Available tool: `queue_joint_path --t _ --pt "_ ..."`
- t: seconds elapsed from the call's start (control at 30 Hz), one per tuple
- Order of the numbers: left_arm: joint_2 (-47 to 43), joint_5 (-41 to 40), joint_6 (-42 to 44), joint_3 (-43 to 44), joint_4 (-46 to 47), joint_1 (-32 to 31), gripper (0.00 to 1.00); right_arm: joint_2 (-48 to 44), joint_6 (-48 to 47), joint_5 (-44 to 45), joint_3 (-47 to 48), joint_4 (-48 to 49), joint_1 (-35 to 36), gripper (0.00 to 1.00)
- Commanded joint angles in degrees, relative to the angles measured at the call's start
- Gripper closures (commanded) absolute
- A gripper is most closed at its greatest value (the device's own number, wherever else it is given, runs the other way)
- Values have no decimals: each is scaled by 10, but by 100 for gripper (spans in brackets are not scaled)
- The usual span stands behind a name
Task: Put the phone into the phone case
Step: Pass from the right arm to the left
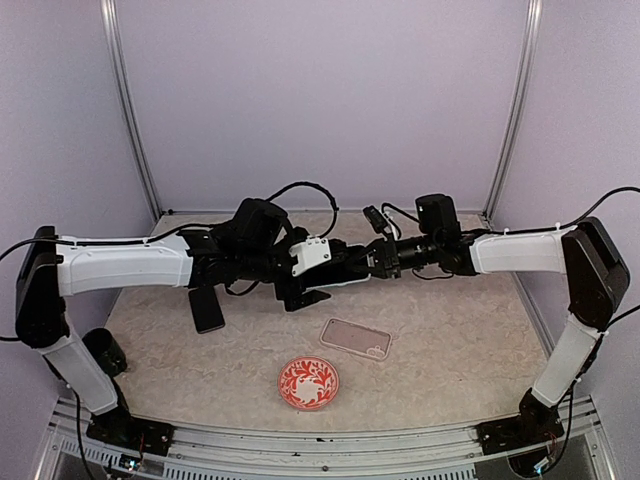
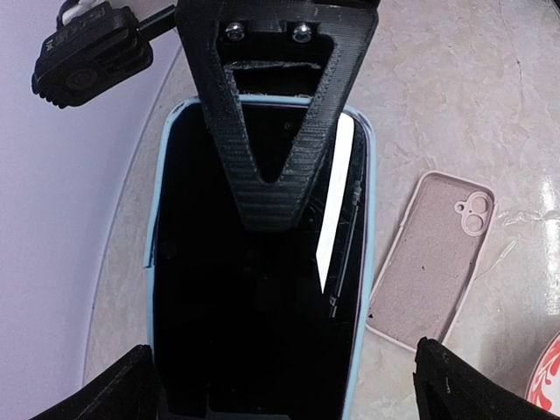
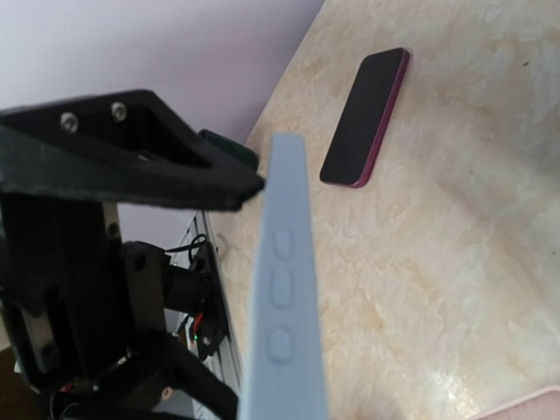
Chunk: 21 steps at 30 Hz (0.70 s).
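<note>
**Top external view.** Both arms are extended over the middle of the table (image 1: 470, 330). The left fingers (image 1: 300, 288) and right fingers (image 1: 350, 268) are met tip to tip above it. What is carried between them cannot be made out from here. The phone case (image 1: 355, 338) is seen lying flat on the table just in front of the meeting point. A red patterned plate (image 1: 308, 383) lies nearer the bases, and a second phone (image 1: 207, 308), dark, lies to the left.

**Left wrist view.** The phone (image 2: 245, 324), dark-screened with a light-blue rim, is held clear of the table. One of the right fingers is laid flat on the screen at its far end. The left fingers are spread fully to either side of the near end. A gap is visible on one side, so nothing is gripped by them. Whether the blue rim is frame or cover cannot be told. The phone case (image 2: 433, 258) is seen alongside, apparently hollow side up.

**Right wrist view.** The phone is seen edge-on, side buttons showing, pinched across its thickness by the closed right fingers.

**Risks.**
- The phone is judged to be carried by one end only, so a tilt or slip could follow.
- If the right fingers are released before the left are closed, a drop onto the table is likely.
- The phone case is loose and could be pushed away when the phone is pressed in.
</note>
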Motion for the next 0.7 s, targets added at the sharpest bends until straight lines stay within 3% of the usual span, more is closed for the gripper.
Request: queue_joint_path --t 0.0,0.67 --pt "-24 -26 14 -12 37 -4 1 -12 -17 -33 19 20 11 100" --pt "21 -9 30 27 -10 -25 1 -10 -24 -43 22 21 31 100"
